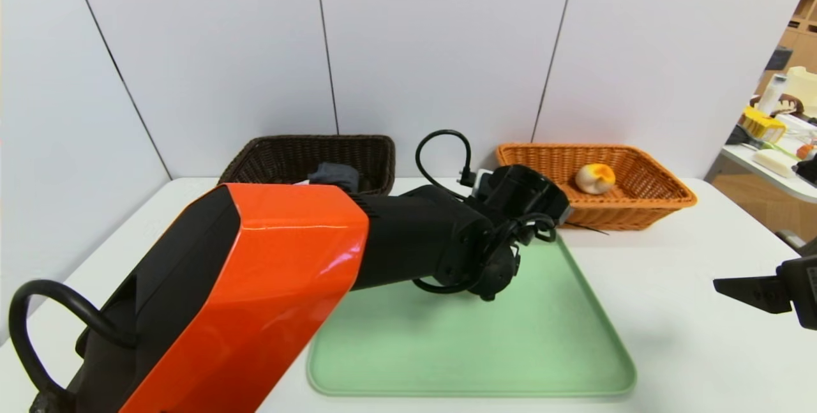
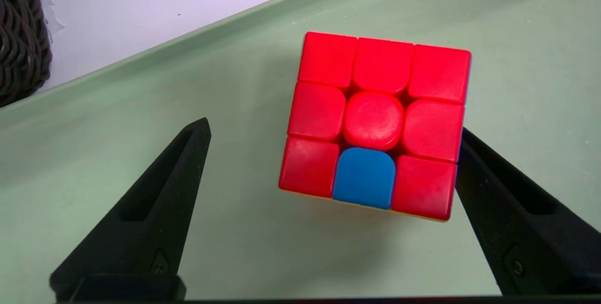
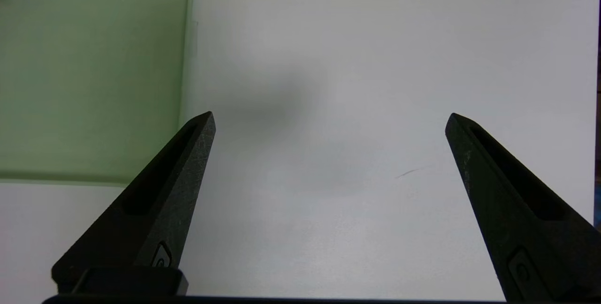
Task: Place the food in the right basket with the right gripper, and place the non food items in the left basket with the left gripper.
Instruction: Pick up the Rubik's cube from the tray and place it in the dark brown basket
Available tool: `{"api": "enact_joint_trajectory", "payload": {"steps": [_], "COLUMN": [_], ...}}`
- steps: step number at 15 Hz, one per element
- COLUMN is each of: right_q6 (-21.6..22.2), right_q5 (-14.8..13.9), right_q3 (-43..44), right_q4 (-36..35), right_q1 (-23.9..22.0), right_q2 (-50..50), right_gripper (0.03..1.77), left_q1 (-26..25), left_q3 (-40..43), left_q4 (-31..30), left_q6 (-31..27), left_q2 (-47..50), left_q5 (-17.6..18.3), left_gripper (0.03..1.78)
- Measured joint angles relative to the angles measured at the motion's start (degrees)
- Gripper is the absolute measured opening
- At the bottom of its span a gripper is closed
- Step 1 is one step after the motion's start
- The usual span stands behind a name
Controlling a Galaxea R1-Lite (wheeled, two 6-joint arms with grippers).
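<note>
the left gripper [image 2: 328, 163] hung over the green tray [image 2: 141, 120], fingers [image 2: 155, 210] spread apart around the one puzzle cube [image 2: 375, 125]; one finger looked to be touching or just beside the cube's side, the other well apart. a good grasp probably needed the cube centred between them before closing squarely on flat faces. the right gripper [image 3: 328, 153] idled over the desk [image 3: 375, 59], fingers apart. there were two baskets: the dark left basket [image 1: 313, 157] with one grey item, and the orange right basket [image 1: 593, 186] with one bun [image 1: 595, 178].

No legible text, label, brand, number or sign appears on any item in the head view or either wrist view
</note>
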State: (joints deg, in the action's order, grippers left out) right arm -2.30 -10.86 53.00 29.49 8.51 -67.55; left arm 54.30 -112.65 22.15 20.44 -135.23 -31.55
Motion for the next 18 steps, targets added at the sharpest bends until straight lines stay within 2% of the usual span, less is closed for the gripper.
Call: {"api": "enact_joint_trajectory", "payload": {"steps": [15, 18], "right_q6": [-0.12, -0.06], "right_q5": [0.0, 0.06], "right_q3": [-0.89, -0.96], "right_q4": [-0.17, -0.2], "right_q1": [0.09, 0.15], "right_q2": [-0.43, -0.59], "right_gripper": [1.7, 1.7], "left_q1": [0.11, 0.09], "left_q3": [0.06, 0.06], "left_q4": [-1.07, -1.15], "left_q6": [0.06, 0.09], "left_q2": [-0.82, -0.79], "left_q5": [0.52, 0.52], "left_gripper": [1.69, 1.19]}}
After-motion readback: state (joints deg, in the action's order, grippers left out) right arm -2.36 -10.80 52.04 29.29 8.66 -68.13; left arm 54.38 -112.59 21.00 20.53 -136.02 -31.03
